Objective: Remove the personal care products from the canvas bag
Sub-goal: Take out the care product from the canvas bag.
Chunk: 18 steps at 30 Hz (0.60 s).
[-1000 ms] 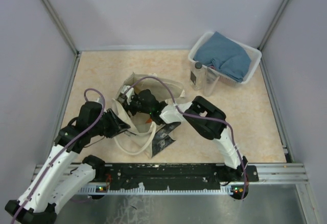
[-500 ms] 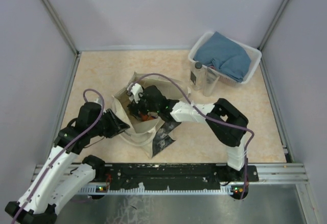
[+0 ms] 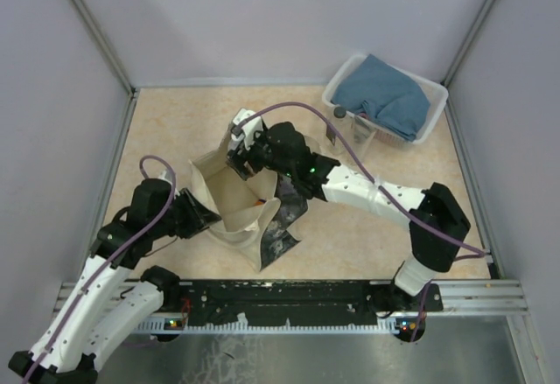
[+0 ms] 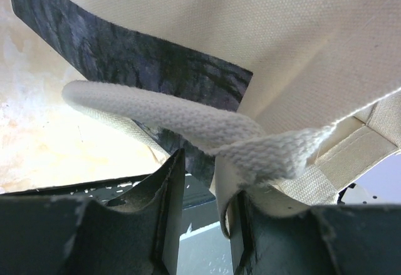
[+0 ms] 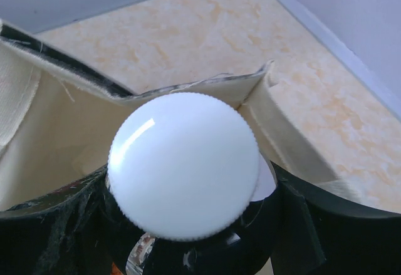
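Note:
The canvas bag (image 3: 234, 202) stands open mid-table, its dark printed panel (image 3: 282, 226) at the front right. My right gripper (image 3: 245, 160) is above the bag's far rim, shut on a bottle with a round white cap (image 5: 185, 162); the bottle's body is hidden by the fingers. A bit of orange (image 3: 255, 198) shows inside the bag. My left gripper (image 3: 208, 216) is at the bag's left edge, with the cream strap (image 4: 188, 115) and the bag's hem between its fingertips. A grey-capped bottle (image 3: 339, 115) and a clear one (image 3: 362, 132) stand by the basket.
A white plastic basket (image 3: 429, 117) with a folded blue cloth (image 3: 385, 95) sits at the back right corner. Grey walls close the table on three sides. The right arm stretches across the table from front right to the bag.
My right gripper has risen out of the bag and moved toward the back with the white-capped bottle. The bag's mouth has spread open. The left gripper has barely moved.

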Each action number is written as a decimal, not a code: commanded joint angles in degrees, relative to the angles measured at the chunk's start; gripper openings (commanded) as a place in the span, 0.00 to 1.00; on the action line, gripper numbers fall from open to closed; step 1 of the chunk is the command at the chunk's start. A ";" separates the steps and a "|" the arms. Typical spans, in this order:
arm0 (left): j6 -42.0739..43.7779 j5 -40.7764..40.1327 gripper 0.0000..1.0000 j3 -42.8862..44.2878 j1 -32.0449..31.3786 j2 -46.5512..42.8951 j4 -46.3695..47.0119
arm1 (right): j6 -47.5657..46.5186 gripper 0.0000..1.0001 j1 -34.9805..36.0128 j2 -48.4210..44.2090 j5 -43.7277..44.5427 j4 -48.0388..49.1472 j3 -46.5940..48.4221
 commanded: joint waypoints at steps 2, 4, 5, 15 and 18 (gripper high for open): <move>-0.39 -0.25 0.37 -1.01 0.13 -1.45 -0.12 | -2.97 0.00 -2.61 -7.70 4.10 3.66 7.62; -0.45 -0.27 0.37 -1.20 0.06 -1.72 0.24 | -4.04 0.00 -3.34 -9.82 5.36 1.95 7.86; -0.49 -0.18 0.37 -1.18 0.05 -1.62 0.44 | -4.64 0.00 -3.73 -11.60 6.20 0.91 7.82; 0.74 1.11 0.37 -1.17 0.10 -0.32 2.40 | -9.48 0.00 -8.26 -24.26 15.85 -10.58 10.54; 0.84 1.51 0.37 -1.54 0.07 0.08 3.30 | -10.09 0.00 -8.25 -27.17 18.92 -13.16 11.38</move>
